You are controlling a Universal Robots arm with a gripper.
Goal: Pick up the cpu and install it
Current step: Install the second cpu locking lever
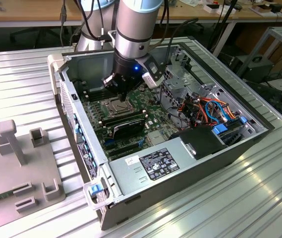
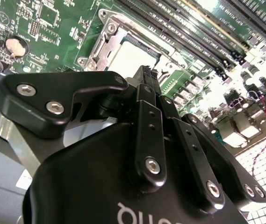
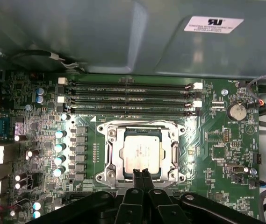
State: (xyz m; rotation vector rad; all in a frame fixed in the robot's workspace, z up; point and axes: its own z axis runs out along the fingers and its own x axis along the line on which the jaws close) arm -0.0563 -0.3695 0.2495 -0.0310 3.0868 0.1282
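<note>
Cpu (image 3: 142,151) in socket (image 3: 110,154), below tool (image 3: 142,173)

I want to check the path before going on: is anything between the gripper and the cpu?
Nothing visible. In both wrist views the gripper, fingers together, is right at the edge of the cpu, which already lies inside the socket frame. No cable or part lies across the gap.
</note>
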